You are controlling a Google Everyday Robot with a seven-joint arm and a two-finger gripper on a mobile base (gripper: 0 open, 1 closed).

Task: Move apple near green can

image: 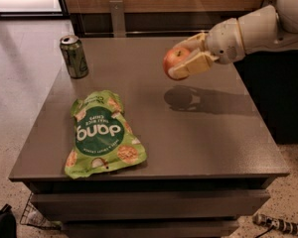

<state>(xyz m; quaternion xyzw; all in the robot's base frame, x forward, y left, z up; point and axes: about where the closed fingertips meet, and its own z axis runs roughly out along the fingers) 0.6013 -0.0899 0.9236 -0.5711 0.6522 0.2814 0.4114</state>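
Note:
My gripper reaches in from the right on a white arm and is shut on the red-orange apple. It holds the apple in the air above the middle of the grey table; its shadow falls on the tabletop below. The dark-green can with a silver top stands upright at the table's far left corner, well to the left of the apple.
A flat bright-green snack bag lies on the left front part of the table, between the can and the front edge. A wooden wall and a metal post run behind the table. Tiled floor lies to the left.

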